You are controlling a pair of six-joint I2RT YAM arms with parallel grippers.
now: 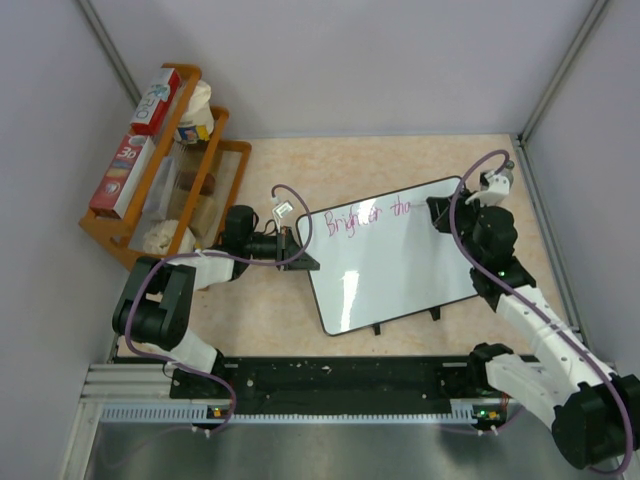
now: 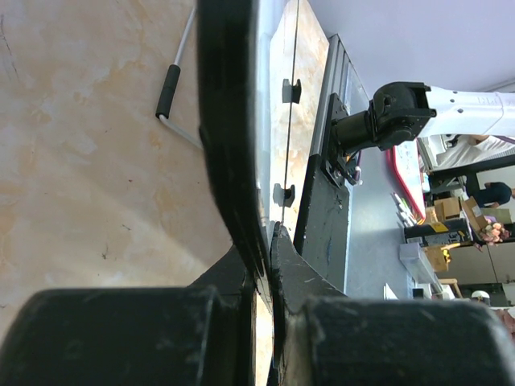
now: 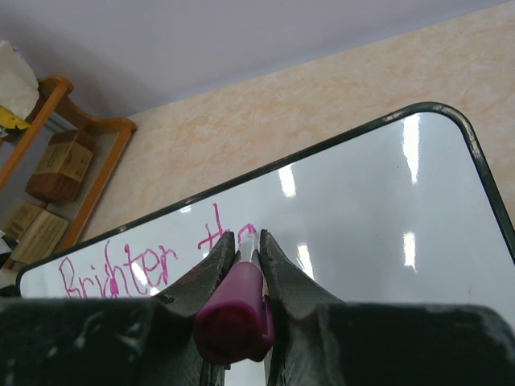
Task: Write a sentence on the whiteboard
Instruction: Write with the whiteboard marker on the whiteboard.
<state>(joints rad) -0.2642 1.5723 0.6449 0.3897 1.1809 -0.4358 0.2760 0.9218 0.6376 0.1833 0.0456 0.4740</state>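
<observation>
Right wrist, right fingers [image 3: 205,269] gripping marker [image 3: 237,310], tip at sentence [image 3: 121,269] on whiteboard [image 3: 362,241], left fingers [image 2: 306,281] pinching its edge

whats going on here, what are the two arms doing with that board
The robot is partway through writing on a whiteboard that stands propped at a tilt on the table. The right claw is shut on a pink marker, with the tip down on the board near its far edge. The left claw is clamped on the board's left edge, apparently to steady it. The pink writing reads roughly "Brighter th" so far, with the marker at the next letter.
</observation>
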